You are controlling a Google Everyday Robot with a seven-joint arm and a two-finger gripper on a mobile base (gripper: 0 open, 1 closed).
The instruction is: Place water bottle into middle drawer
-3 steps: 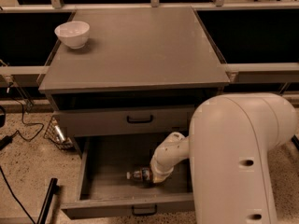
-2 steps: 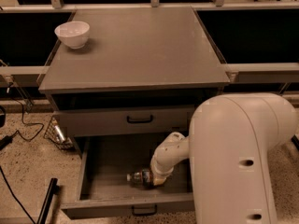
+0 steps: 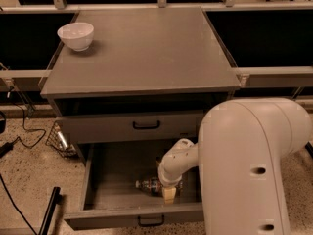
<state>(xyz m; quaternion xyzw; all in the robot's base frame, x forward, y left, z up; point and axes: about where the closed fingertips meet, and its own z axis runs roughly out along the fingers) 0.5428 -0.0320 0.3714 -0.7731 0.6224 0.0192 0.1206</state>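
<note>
The middle drawer (image 3: 112, 219) is pulled open below a shut drawer and shows its shallow grey tray. The water bottle (image 3: 148, 184) lies on its side on the tray floor, right of centre, cap end pointing left. My gripper (image 3: 168, 192) reaches down into the drawer from the white arm and sits over the bottle's right end. The arm's wrist hides most of the gripper and part of the bottle.
A white bowl (image 3: 76, 35) stands at the back left of the grey cabinet top (image 3: 146, 53). The upper drawer (image 3: 146, 125) is shut, showing a flat front with a black handle. The large white arm housing (image 3: 249, 170) fills the lower right. Cables lie on the floor at left.
</note>
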